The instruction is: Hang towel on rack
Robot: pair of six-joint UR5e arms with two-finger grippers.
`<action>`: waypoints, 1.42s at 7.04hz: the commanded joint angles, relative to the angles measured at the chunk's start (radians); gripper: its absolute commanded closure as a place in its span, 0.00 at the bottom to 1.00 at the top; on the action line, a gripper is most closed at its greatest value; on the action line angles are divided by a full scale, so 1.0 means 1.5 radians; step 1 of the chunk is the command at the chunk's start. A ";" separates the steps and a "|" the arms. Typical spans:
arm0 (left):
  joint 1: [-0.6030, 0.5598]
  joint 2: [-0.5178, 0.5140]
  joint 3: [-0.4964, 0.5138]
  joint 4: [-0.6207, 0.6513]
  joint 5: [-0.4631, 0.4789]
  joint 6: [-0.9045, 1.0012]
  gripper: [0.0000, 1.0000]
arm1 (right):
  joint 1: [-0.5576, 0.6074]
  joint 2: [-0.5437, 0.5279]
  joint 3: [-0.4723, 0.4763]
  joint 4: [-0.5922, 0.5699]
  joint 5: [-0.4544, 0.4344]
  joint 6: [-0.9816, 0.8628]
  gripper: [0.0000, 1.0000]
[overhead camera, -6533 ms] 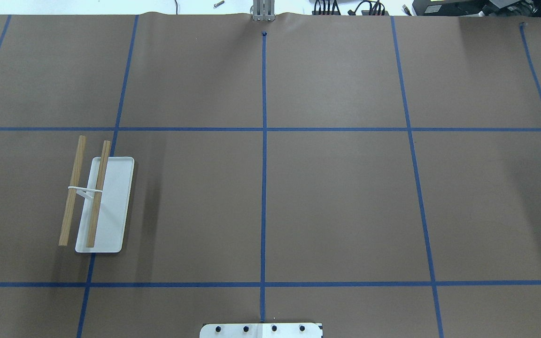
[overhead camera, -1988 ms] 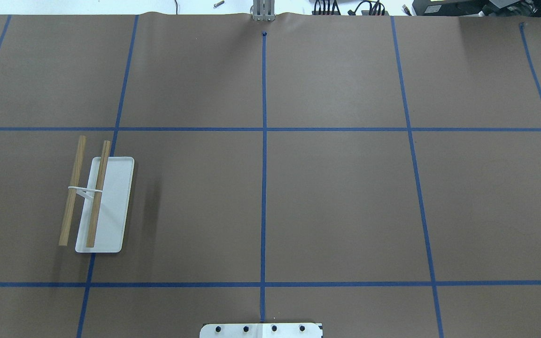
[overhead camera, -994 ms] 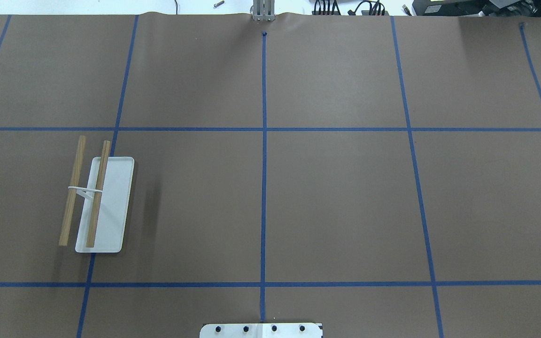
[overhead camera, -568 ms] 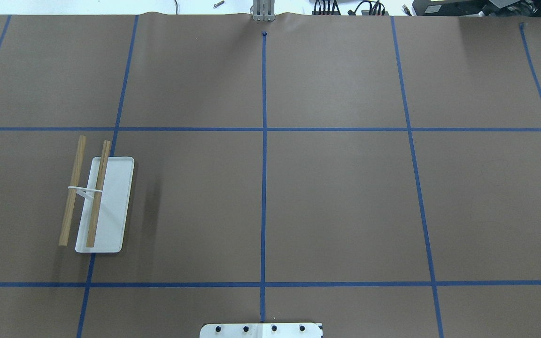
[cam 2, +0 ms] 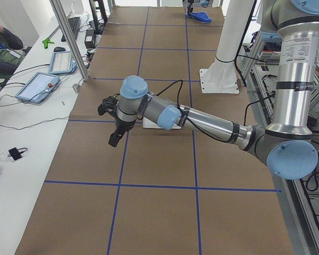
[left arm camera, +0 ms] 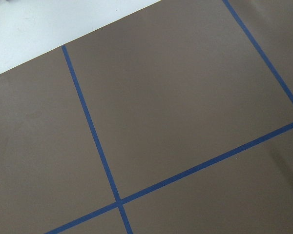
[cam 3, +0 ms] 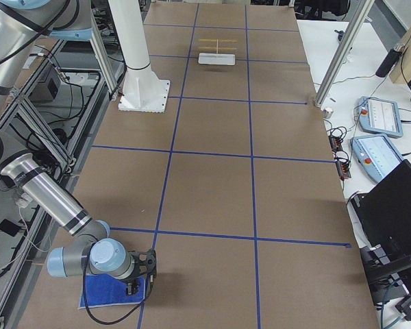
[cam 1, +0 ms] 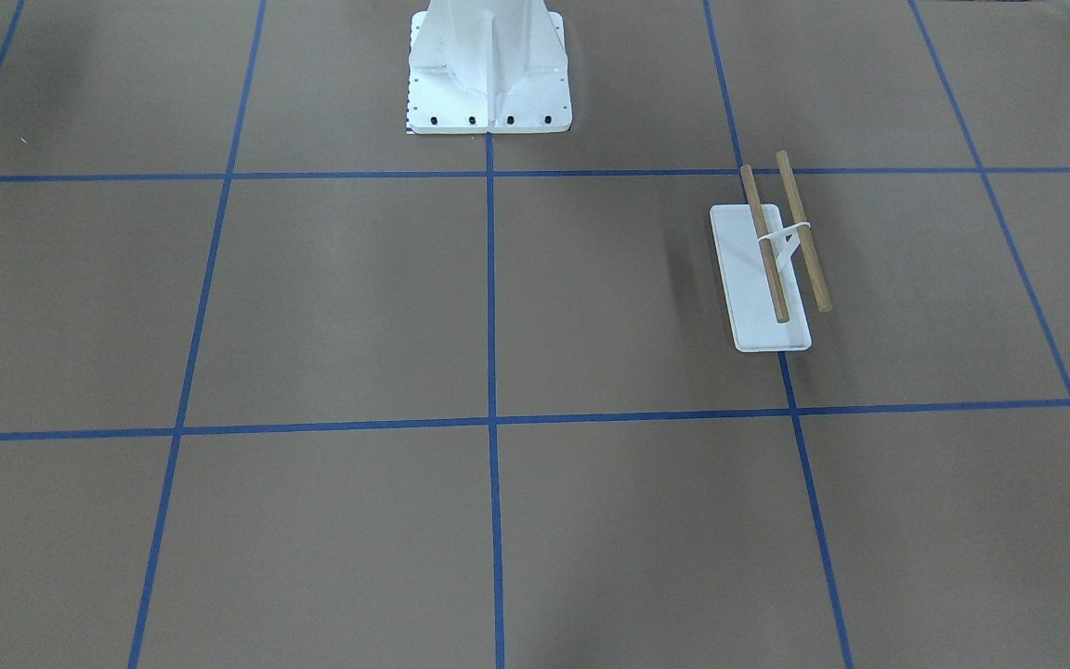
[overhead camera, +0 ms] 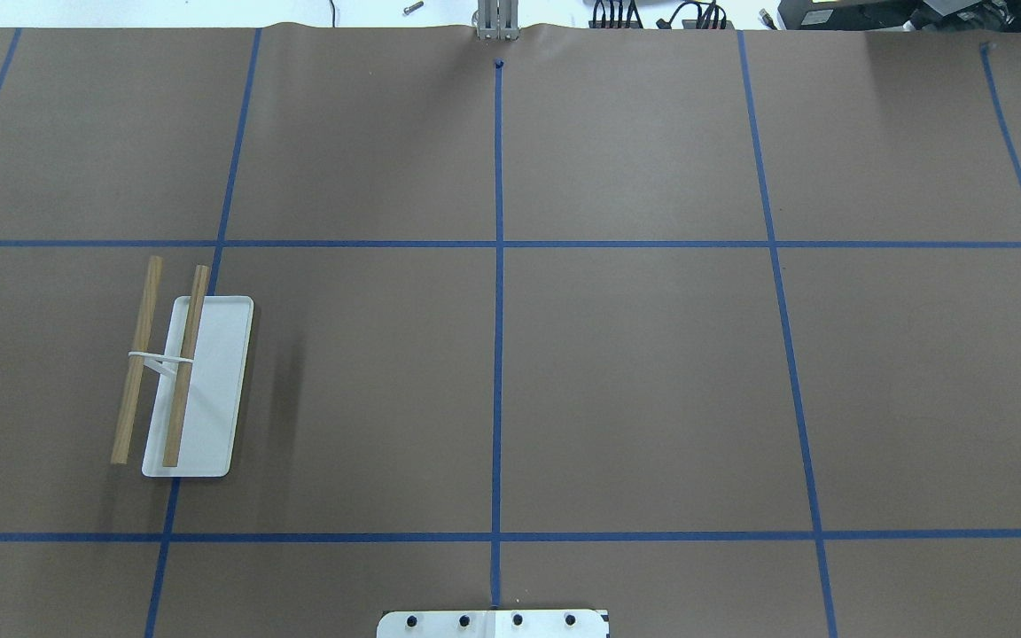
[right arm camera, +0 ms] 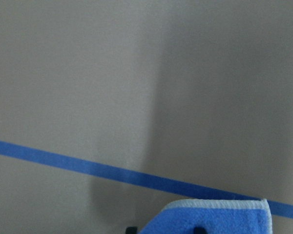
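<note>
The rack [overhead camera: 183, 372] stands on the robot's left half of the table, a white base with two wooden dowels, also seen in the front view [cam 1: 772, 269] and far off in the right view [cam 3: 217, 51]. The blue towel [cam 3: 106, 291] lies flat at the table's near right end; its pale-edged corner [right arm camera: 215, 217] fills the bottom of the right wrist view. My right gripper [cam 3: 140, 279] is low over the towel's edge, and two dark fingertips [right arm camera: 199, 229] show apart. My left gripper [cam 2: 114, 138] hangs above the table near the rack; it is fully open.
The white bolted pedestal [cam 1: 489, 74] stands at the robot's edge of the table. Blue tape lines [overhead camera: 498, 266] grid the brown surface. Tablets [cam 3: 377, 113] and cables lie on the white bench along the far side, where a person's sleeve [cam 2: 2, 42] shows.
</note>
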 commanded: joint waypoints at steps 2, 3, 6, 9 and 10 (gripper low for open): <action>0.000 0.000 0.000 0.000 0.000 0.000 0.01 | 0.000 0.001 -0.008 0.002 -0.003 0.005 0.91; 0.000 0.000 0.000 0.000 0.001 -0.001 0.01 | 0.000 0.004 -0.008 0.002 -0.005 -0.001 1.00; 0.000 0.000 0.003 0.001 0.000 -0.001 0.01 | 0.001 0.022 -0.001 0.002 0.001 -0.002 1.00; 0.000 0.001 0.007 0.001 0.000 -0.001 0.01 | 0.008 0.081 0.016 -0.006 0.088 0.009 1.00; 0.000 0.002 0.009 0.001 -0.001 -0.010 0.01 | 0.029 0.132 0.031 -0.071 0.095 0.009 1.00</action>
